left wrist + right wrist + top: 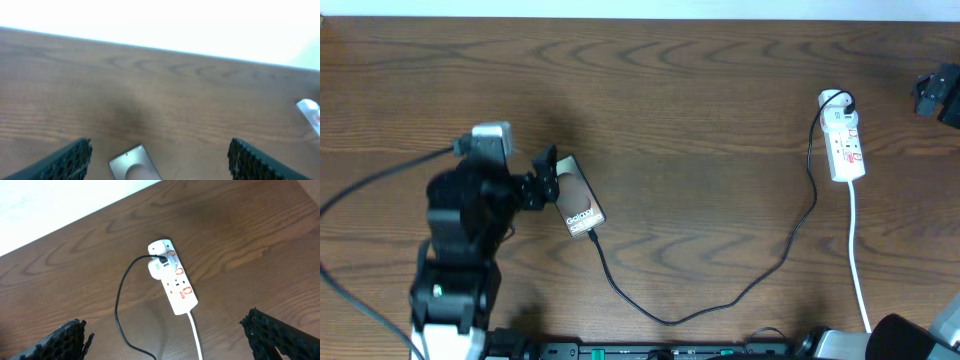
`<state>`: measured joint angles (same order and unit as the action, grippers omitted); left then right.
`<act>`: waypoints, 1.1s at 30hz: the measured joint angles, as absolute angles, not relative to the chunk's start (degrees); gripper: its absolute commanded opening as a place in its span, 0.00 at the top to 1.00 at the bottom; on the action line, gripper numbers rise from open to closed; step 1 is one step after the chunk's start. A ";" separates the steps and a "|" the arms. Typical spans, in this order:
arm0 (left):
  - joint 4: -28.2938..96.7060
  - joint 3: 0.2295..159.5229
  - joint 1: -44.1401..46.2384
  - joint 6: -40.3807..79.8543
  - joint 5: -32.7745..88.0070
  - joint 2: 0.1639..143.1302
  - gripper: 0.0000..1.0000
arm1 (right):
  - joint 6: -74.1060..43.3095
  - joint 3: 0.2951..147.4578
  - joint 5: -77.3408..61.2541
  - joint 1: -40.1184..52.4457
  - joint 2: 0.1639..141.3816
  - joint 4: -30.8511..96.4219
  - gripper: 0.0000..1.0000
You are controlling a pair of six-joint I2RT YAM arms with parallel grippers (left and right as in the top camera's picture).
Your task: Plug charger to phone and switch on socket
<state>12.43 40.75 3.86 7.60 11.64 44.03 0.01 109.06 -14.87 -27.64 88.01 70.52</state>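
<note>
At right, the right pincer hangs open near the socket; its red switch wants one square press. Left pincer: open.

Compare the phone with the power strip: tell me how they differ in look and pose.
The phone is a silvery-grey slab with white lettering; the power strip is white with red markings. The phone lies slanted at left; the power strip lies nearly straight at right. Both lie flat on the wooden table, with the black cable running between them.
</note>
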 measured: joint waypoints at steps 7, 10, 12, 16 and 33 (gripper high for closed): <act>-10.00 24.58 3.86 7.40 11.57 31.03 0.12 | -0.01 109.06 -14.72 -27.66 88.01 70.50 0.01; -17.80 18.26 3.40 6.72 11.40 25.76 0.12 | -0.01 109.06 -14.74 -27.64 88.01 70.52 0.01; -19.88 14.92 2.52 6.28 11.18 22.39 0.13 | -0.01 109.06 -14.72 -27.66 88.01 70.50 0.01; -20.01 9.85 0.78 5.80 10.31 16.82 0.13 | -0.01 109.06 -14.72 -27.66 88.01 70.50 0.01; -3.27 0.34 -1.83 1.41 9.91 2.55 0.13 | -0.01 109.06 -14.72 -27.66 88.01 70.52 0.01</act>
<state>-3.27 0.34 -1.83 1.41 9.91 2.55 -0.01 109.06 -14.72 -27.66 88.01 70.52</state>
